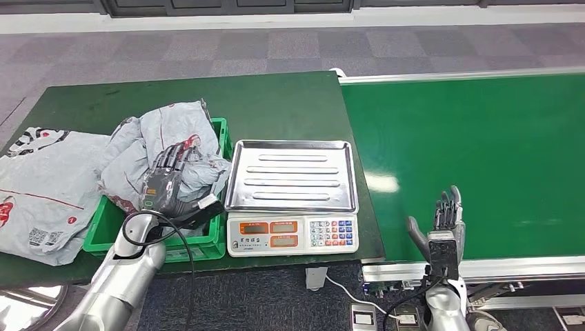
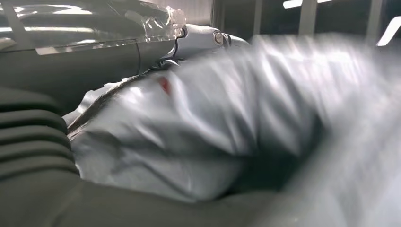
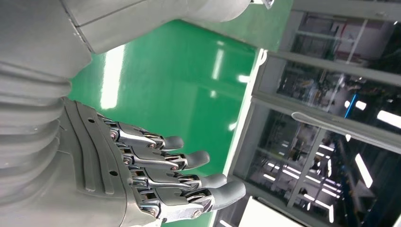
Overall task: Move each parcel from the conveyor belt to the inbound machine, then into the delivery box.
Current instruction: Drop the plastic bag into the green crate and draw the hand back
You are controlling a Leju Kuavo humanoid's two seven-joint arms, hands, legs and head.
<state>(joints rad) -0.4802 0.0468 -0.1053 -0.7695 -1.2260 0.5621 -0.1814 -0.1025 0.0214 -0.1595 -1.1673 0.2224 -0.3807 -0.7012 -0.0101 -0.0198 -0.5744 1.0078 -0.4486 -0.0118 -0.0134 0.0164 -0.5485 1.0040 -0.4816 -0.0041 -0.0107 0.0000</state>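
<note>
Several grey plastic parcels (image 1: 162, 148) lie heaped in the green delivery box (image 1: 221, 138) on the dark green table. My left hand (image 1: 169, 183) is moving over the heap with its fingers stretched out over a grey parcel (image 2: 189, 137); that parcel lies right against the palm and looks blurred in the left wrist view. The scale-like inbound machine (image 1: 292, 194) beside the box has a bare steel tray. My right hand (image 1: 443, 221) hovers open over the near edge of the green conveyor belt (image 1: 483, 152), its fingers (image 3: 189, 175) apart and holding nothing.
Another large grey parcel (image 1: 41, 189) lies flat on the table left of the box. A white cable (image 1: 345, 289) runs from under the inbound machine down to the floor. The conveyor's metal rail (image 1: 483, 265) runs along its near side.
</note>
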